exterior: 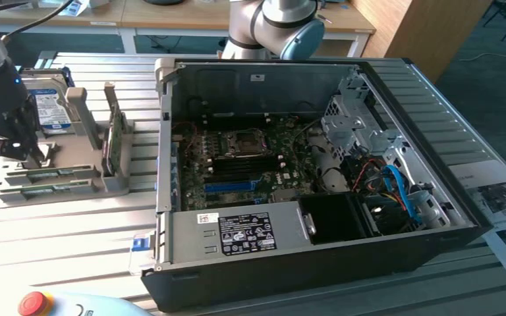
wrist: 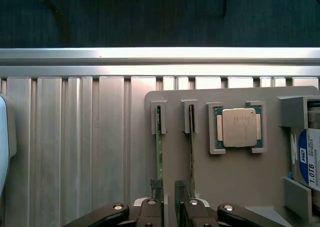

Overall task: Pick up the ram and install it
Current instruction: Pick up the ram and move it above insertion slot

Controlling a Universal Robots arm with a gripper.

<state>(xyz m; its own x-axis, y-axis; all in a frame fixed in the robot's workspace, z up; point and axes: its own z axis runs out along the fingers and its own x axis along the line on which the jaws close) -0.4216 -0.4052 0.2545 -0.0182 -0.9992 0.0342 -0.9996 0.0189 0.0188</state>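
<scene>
ram, a long thin green circuit-board stick [wrist: 159, 137], sits in a grey holder [wrist: 240, 187] just under the part-open pincer [wrist: 170, 189]; pick stage: lowering must straddle it squarely.

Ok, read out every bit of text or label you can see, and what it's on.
"1.0TB": on the hard drive label, wrist view.
Rest of that label: too small to read.
Power supply label: too small to read.
White sticker beside it: blurred.
Small sticker inside the computer case: blurred.
Printed sheets beside the case: unreadable.
Processor lid: no readable marking.
</scene>
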